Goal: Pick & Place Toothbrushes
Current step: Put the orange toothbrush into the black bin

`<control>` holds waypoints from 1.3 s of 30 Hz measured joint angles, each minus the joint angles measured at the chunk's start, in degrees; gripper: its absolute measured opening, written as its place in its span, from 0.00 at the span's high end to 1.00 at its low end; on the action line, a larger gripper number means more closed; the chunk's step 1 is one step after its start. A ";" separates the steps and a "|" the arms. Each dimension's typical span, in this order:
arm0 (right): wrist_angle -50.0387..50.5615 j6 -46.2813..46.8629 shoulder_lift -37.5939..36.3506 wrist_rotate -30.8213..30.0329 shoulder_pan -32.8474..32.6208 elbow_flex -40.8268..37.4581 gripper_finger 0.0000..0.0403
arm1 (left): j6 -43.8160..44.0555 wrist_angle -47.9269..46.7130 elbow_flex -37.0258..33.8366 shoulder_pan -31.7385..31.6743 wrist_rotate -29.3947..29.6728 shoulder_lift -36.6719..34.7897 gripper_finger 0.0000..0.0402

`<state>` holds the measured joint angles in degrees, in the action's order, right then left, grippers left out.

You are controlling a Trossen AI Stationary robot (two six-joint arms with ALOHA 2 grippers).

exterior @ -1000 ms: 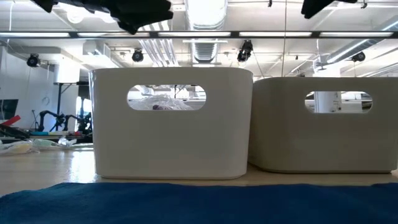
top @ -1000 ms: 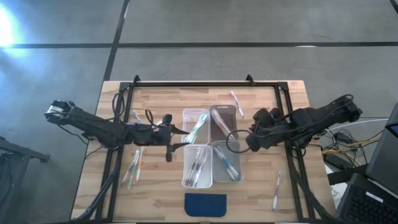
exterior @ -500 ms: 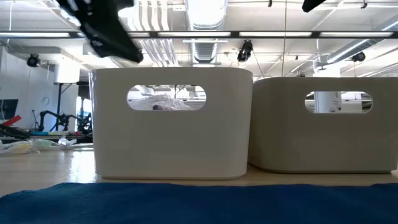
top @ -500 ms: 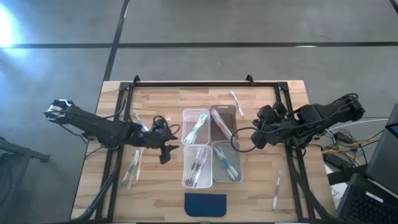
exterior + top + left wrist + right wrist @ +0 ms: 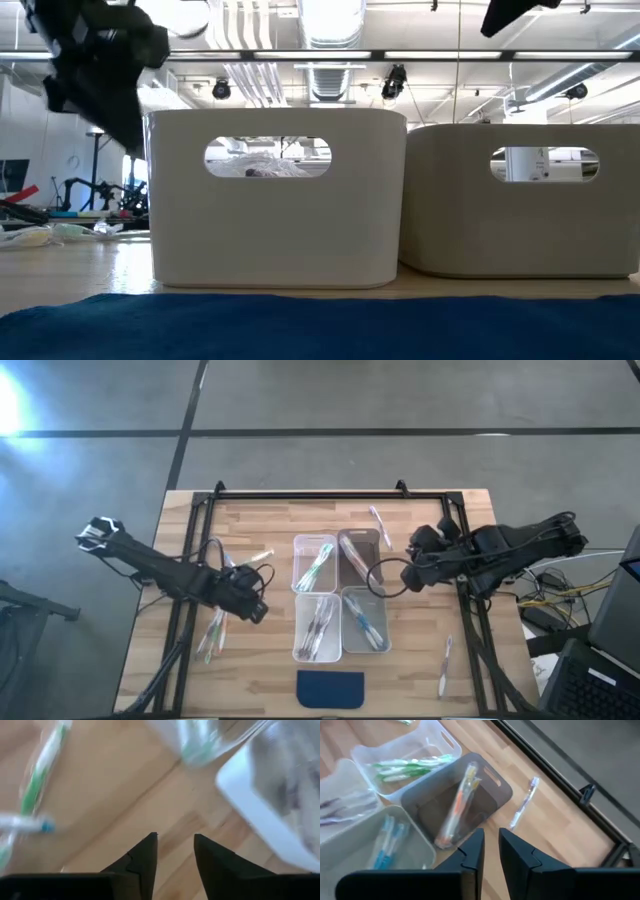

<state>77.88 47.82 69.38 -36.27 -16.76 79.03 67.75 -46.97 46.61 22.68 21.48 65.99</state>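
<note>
Four bins stand together mid-table: a clear one with green toothbrushes, a grey one with an orange toothbrush, and two nearer ones with more. Loose toothbrushes lie flat on the wood left of the bins, behind them and at the near right. My left gripper is open, tipped down over bare wood between the left toothbrushes and the bins. My right gripper hovers at the bins' right side, narrowly open and empty.
A dark blue pad lies at the near edge in front of the bins. A black frame runs along the table's far edge and down both sides. Bare wood shows between the left toothbrushes and the bins.
My left gripper has drawn back from the bins toward the table's left and near edge, sinking and tipping from nearly level to pointing steeply down while rolling about its own line.
</note>
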 joint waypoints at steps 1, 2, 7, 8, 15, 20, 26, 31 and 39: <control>0.00 -0.73 0.01 0.00 0.25 -0.38 0.85 | 1.68 -1.17 0.00 -0.01 -1.20 0.43 0.67; -0.01 -1.38 0.00 0.02 0.54 -0.72 0.85 | 3.21 -2.43 0.00 -0.03 -2.33 0.93 0.68; -0.02 -1.99 0.09 0.05 2.51 -2.51 0.83 | 8.36 -8.95 1.18 0.05 -6.17 3.27 0.72; -0.01 -2.01 0.08 0.04 2.95 -2.75 0.82 | 8.77 -9.92 1.39 0.06 -6.45 3.61 0.73; -0.06 -1.97 0.09 0.13 4.51 -3.99 0.77 | 12.84 -16.01 0.48 0.06 -10.50 5.54 0.76; -0.08 -1.99 0.09 0.21 4.56 -4.05 0.75 | 14.88 -17.72 -0.66 0.08 -13.10 5.77 0.75; -0.09 -1.98 0.09 0.24 4.60 -4.05 0.73 | 14.93 -17.65 -1.87 0.05 -13.08 5.80 0.75; -0.10 -1.97 0.09 0.24 4.60 -4.05 0.71 | 15.44 -17.60 -2.05 0.04 -13.05 5.80 0.74; -0.12 -1.97 0.09 0.26 4.60 -4.05 0.69 | 17.40 -17.53 -4.55 -0.17 -13.53 5.80 0.68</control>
<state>77.76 45.84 69.47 -36.01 -12.16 74.98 85.15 -64.50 42.06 22.51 7.95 71.79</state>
